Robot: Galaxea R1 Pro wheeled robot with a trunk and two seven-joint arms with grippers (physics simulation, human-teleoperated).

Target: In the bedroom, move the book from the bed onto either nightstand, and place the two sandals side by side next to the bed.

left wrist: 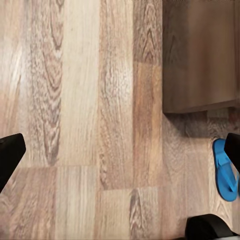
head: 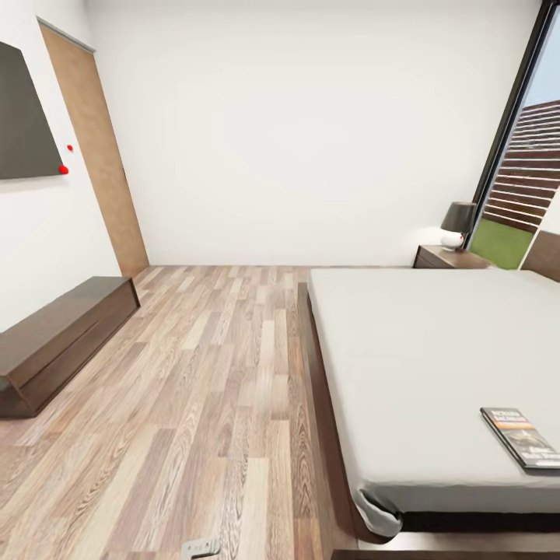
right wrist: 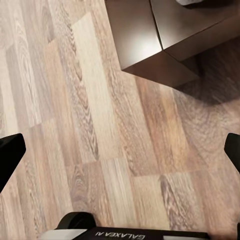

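Note:
The book (head: 519,438), dark with an orange band, lies flat on the bed (head: 435,365), close to the mattress's near edge. A nightstand (head: 449,257) stands beyond the bed by the window and carries a lamp (head: 459,224). One blue sandal (left wrist: 225,171) lies on the plank floor near a dark brown wooden corner (left wrist: 200,55). My left gripper (left wrist: 121,150) hangs open over bare floor, and the sandal sits beside one of its fingers (left wrist: 233,150). My right gripper (right wrist: 121,150) is open above the floor near the bed frame's corner (right wrist: 150,40).
A long low dark dresser (head: 62,334) stands against the left wall under a dark wall panel (head: 27,117). A wooden door (head: 97,155) is in the far left corner. Wide plank floor (head: 210,373) runs between dresser and bed. My base (right wrist: 125,232) shows below the right gripper.

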